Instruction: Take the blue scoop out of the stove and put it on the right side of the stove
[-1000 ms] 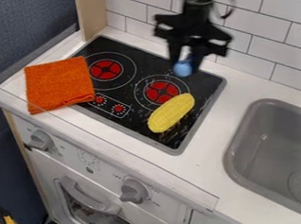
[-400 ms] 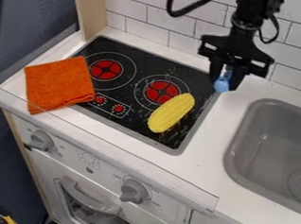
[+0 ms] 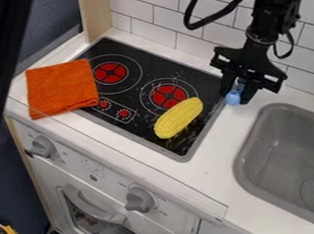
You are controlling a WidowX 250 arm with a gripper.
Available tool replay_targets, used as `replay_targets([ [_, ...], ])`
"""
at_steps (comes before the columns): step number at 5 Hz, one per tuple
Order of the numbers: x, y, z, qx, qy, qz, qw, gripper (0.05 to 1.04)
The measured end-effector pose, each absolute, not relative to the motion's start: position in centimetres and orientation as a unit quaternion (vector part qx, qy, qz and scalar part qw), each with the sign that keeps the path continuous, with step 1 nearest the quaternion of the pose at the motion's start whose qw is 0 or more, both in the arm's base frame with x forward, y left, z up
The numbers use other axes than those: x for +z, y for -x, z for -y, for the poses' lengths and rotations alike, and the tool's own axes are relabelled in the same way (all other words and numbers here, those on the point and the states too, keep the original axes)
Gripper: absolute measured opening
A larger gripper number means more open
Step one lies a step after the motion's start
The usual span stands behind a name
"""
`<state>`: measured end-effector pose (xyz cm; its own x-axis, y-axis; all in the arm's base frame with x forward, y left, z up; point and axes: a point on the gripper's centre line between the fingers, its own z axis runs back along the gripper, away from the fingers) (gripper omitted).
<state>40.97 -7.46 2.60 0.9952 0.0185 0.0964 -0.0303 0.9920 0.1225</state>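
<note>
Hand (image 3: 234,97) around blue scoop (image 3: 232,99), near stove's (image 3: 143,117) right edge; sink (image 3: 283,145) nearby

The small blue scoop (image 3: 233,98) hangs in the pincer (image 3: 235,97), rounded end down, just right of the black stove (image 3: 146,57).

You're looking at a toy kitchen (image 3: 107,167). A stove (image 3: 146,61) sits toward your counter's (image 3: 220,164) left edge, a sink (image 3: 277,145) farther right, tiles (image 3: 154,22) along the back edge.

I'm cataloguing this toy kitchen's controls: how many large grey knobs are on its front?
2: one knob at the left of the front panel, another knob farther right.
</note>
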Motion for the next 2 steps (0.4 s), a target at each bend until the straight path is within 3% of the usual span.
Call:
replay_targets([
  [1, 2.48, -40.91, 7.58, 0.016, -0.064, 0.047, 0.997, 0.459],
  [2, 2.08, -40.72, 7.60, 0.014, -0.067, 0.035, 0.997, 0.776],
])
